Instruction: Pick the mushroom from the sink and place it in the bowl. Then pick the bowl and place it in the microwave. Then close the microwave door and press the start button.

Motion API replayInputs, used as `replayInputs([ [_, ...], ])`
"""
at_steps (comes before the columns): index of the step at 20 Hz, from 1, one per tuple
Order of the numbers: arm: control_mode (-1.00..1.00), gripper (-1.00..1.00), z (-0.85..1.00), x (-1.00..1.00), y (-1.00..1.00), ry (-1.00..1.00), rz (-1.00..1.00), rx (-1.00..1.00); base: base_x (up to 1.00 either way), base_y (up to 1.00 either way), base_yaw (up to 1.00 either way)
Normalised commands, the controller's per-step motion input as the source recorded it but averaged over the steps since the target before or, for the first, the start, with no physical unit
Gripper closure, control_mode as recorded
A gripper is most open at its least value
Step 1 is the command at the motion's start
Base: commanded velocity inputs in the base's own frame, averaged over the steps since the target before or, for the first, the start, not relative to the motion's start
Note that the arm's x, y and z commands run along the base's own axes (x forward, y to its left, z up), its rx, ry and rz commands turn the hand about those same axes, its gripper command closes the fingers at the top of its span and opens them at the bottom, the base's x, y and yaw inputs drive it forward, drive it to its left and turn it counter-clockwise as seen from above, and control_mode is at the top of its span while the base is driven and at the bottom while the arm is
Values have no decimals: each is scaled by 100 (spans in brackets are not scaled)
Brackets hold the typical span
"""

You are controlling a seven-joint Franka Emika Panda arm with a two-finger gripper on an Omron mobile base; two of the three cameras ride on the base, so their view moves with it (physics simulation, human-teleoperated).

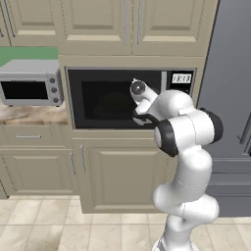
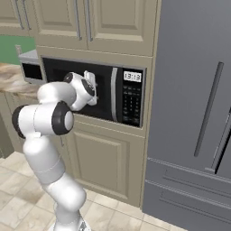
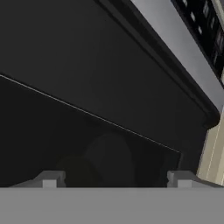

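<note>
Gripper (image 3: 116,180) spread wide, holding nothing, parked right up against the microwave (image 2: 97,92) door (image 1: 115,98), which looks shut. Keypad (image 2: 131,101) off to the right of the gripper, near. Start button probably there, too small to pick out.

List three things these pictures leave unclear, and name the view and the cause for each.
1. Contents of the microwave: in the left base view, its dark door glass hides them.
2. Keypad labels: too small in the right base view.
3. Fingers: in the hand view, just their tips rise, spread apart, at the bottom edge.
</note>
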Motion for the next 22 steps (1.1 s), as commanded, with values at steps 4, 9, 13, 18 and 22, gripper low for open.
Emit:
replayInputs([
  [4,-100,-100,0,-36,0,-9,0,2,0,0,0],
  [9,-100,-100,10,-100,1,-4,0,4,0,0,0],
  [13,-100,-100,1,-100,-7,0,-1,10,0,0,0],
  [18,-100,-100,-56,-96,-63,-7,-7,7,0,0,0],
  [22,-100,-100,-75,-38,-50,-22,-8,0,0,0,0],
])
